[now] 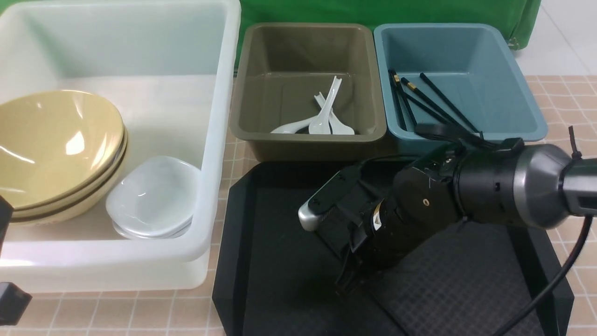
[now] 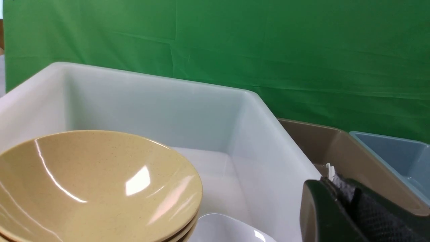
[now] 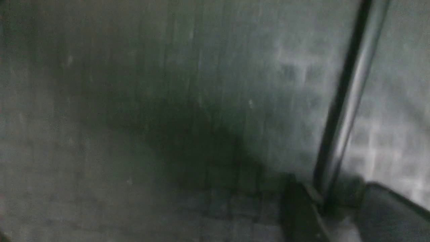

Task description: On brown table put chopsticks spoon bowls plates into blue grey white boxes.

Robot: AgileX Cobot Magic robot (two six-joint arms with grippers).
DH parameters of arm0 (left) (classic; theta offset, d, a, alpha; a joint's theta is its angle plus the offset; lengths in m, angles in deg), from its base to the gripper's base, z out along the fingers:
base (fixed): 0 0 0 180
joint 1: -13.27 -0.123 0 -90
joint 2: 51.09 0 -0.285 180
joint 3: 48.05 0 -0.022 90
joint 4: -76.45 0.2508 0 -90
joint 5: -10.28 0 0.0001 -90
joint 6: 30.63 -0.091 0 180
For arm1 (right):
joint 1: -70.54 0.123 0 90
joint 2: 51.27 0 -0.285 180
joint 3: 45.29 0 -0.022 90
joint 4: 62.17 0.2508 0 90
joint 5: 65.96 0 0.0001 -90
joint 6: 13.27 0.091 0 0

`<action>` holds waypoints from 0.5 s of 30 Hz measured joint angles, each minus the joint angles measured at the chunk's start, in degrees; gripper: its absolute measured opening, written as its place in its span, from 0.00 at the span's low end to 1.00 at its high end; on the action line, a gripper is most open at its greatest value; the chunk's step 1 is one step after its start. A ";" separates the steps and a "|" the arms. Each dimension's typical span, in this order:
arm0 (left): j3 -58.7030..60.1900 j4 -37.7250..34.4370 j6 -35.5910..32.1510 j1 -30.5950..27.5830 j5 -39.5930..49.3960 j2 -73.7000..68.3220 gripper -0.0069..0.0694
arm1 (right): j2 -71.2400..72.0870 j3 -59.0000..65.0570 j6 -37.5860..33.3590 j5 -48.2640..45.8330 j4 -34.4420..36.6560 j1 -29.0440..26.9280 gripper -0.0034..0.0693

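Observation:
My right gripper points down onto the black tray. In the right wrist view it is closing on a black chopstick that runs away from the fingers; the view is blurred. In the front view the arm hides only the middle of this stick. Several chopsticks lie in the teal-blue box. White spoons lie in the olive-grey box. Stacked tan bowls and white plates sit in the white box. My left gripper is shut and empty beside the white box.
The three boxes stand behind and to the left of the tray on the brown table. A green cloth hangs behind them. In the left wrist view the bowls fill the near corner of the white box. The right arm's cable hangs over the tray.

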 joint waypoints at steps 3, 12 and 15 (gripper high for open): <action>0.00 0.00 0.00 0.00 0.00 0.00 0.10 | -0.11 -0.06 0.00 -0.05 -0.24 0.00 0.34; 0.00 0.00 0.00 0.00 1.04 0.00 0.10 | 3.80 -2.07 -2.62 -6.38 -0.14 0.06 0.13; 0.00 0.00 0.00 0.00 1.53 0.00 0.10 | 11.51 -2.07 -2.94 -5.79 -1.73 0.06 0.12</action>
